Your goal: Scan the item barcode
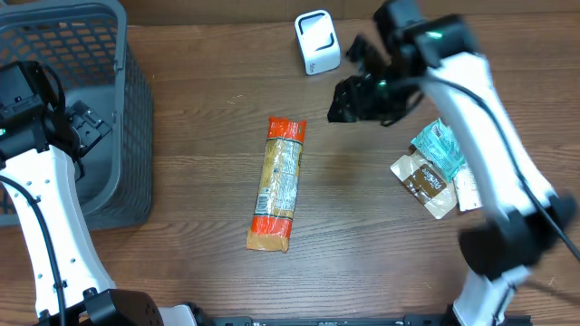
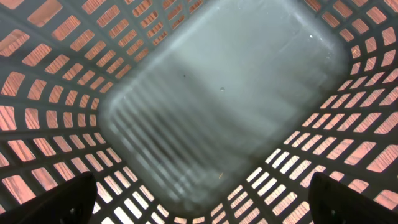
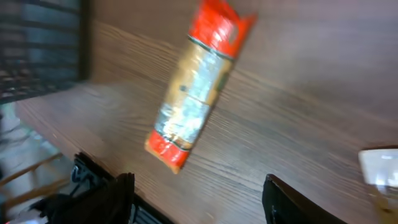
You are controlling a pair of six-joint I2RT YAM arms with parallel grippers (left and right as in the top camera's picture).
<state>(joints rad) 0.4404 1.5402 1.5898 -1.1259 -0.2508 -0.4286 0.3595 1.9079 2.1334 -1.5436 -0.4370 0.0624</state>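
Note:
The item, a long clear packet with red ends (image 1: 276, 184), lies flat at the table's middle. In the right wrist view the packet (image 3: 199, 87) is blurred and sits well ahead of the fingers. A small white barcode scanner (image 1: 316, 42) stands at the back, and the brown pouch's edge (image 3: 379, 168) shows at the right of the wrist view. My right gripper (image 1: 349, 100) hangs above the table between scanner and packet; the right gripper (image 3: 199, 199) is open with only bare wood between its jaws. My left gripper (image 1: 86, 131) hovers over the basket; the left gripper (image 2: 202, 199) is open and holds nothing.
A grey slatted basket (image 1: 136, 136) fills the back left corner; its floor (image 2: 224, 93) shows under the left wrist. A teal packet (image 1: 439, 145), a brown pouch (image 1: 421, 181) and a white packet (image 1: 468, 190) lie together at the right, partly under the right arm.

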